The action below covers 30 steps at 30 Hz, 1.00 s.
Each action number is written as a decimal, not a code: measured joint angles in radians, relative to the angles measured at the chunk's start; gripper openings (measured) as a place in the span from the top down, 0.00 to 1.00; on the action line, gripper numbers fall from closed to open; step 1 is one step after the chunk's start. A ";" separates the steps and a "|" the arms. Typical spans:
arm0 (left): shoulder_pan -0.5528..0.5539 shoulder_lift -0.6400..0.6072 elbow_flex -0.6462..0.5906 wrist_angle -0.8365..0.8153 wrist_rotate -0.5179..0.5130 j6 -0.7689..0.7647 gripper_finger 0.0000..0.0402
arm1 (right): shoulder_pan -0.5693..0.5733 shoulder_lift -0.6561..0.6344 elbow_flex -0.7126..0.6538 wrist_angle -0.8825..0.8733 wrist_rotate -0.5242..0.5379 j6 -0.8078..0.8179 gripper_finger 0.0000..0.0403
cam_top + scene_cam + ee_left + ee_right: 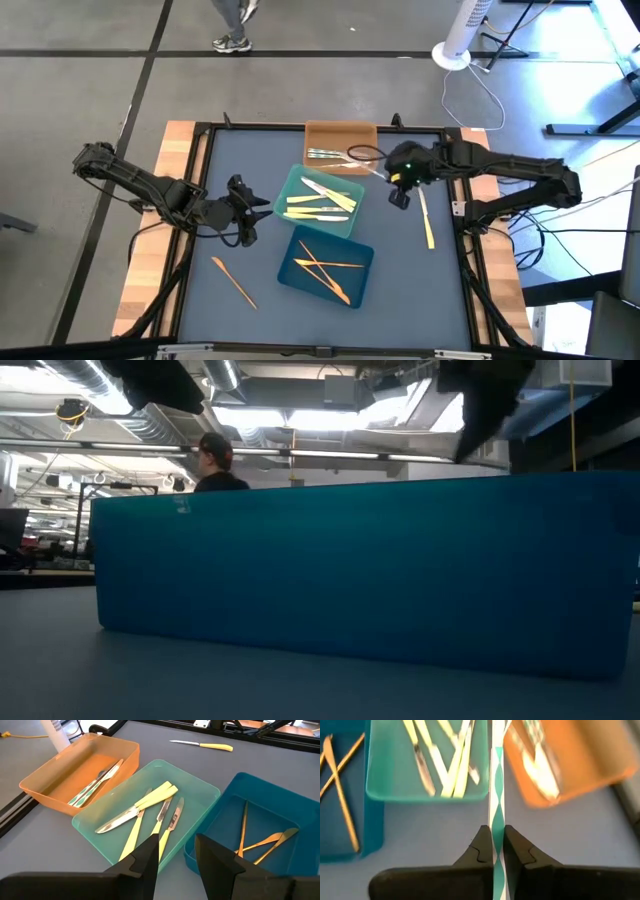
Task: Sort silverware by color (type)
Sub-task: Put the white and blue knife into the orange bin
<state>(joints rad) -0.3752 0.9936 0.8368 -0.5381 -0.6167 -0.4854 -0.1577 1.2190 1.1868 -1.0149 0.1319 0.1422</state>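
Right gripper (493, 851) hangs by the gap between the orange tray (340, 135) and teal tray (322, 201), fingers pinched tight on a slim utensil with a green-and-white pattern (496, 795). Left gripper (176, 851) waits beside the teal tray, fingers parted, nothing between them. Loose on the mat: a pale yellow piece (426, 220) (right of the trays) and an orange-tan piece (233, 281); other silverware lies in the trays, orange-tan ones in the blue tray (326, 266).
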 joint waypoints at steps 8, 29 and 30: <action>0.000 0.000 0.000 0.000 0.000 0.000 0.70 | -0.037 0.107 0.099 0.201 0.050 -0.317 0.99; 0.000 0.000 0.000 0.000 0.001 0.000 0.70 | -0.403 0.560 0.174 0.425 -0.170 -0.571 0.98; 0.000 0.000 0.000 0.000 0.001 0.000 0.70 | -0.415 0.581 0.174 0.431 -0.184 -0.571 0.98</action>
<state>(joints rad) -0.3752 0.9936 0.8368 -0.5379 -0.6155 -0.4854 -0.5724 1.7998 1.3605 -0.5836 -0.0520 -0.4288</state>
